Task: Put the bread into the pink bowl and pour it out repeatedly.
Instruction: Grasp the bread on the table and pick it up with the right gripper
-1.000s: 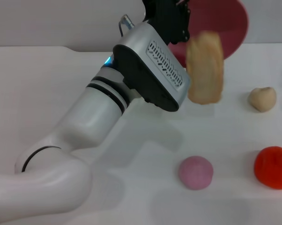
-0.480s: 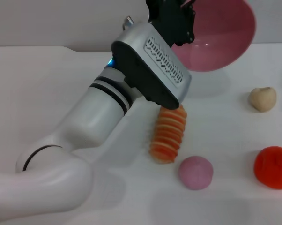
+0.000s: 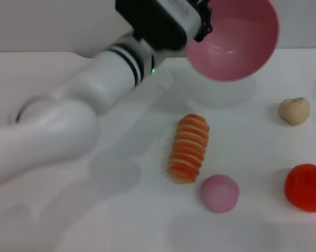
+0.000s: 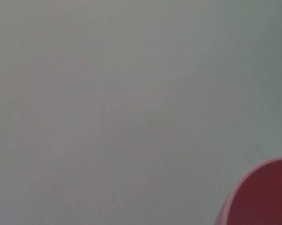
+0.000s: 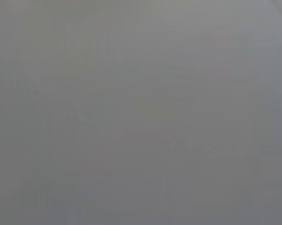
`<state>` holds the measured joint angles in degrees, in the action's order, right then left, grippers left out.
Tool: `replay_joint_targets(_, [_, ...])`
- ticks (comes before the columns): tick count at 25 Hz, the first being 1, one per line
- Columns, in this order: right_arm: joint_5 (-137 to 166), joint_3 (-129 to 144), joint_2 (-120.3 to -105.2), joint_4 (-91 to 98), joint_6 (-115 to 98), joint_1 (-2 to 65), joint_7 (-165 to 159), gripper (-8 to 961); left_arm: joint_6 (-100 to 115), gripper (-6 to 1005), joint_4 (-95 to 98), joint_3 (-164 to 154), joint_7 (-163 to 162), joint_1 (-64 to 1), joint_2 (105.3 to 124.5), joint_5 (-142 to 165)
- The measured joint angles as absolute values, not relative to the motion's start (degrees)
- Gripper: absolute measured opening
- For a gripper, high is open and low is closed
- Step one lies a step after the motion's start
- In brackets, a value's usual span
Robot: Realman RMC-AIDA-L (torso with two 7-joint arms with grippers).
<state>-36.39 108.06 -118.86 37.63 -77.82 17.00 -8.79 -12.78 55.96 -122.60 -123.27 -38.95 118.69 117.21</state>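
Since the pour, the left gripper [image 3: 204, 23], jaws clamped on the bowl [image 3: 234, 39] rim, has moved a little lower. Bread [image 3: 189, 148] lies mid-table; next, set the bowl down and refill.

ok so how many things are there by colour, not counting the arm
pink: 2, the pink bowl held up at its rim by the left hand, and a pink ball
orange-red striped: 1, the bread
beige: 1, a small lump
red: 1, a lumpy red thing
total: 5
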Motion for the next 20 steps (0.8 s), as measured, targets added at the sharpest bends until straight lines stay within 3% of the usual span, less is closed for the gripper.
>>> replay_joint_targets(10, [-36.6, 106.1, -117.98, 33.0, -67.0, 20.7, -14.2, 380, 19.7, 47, 55.1, -100.1, -126.0, -44.1, 118.23, 115.3])
replay_joint_targets(20, [-36.1, 105.2, -115.30, 30.0, -50.6, 26.2, -17.5, 381, 51.7, 47, 51.1, -75.0, -113.7, -45.7, 117.73, 105.3])
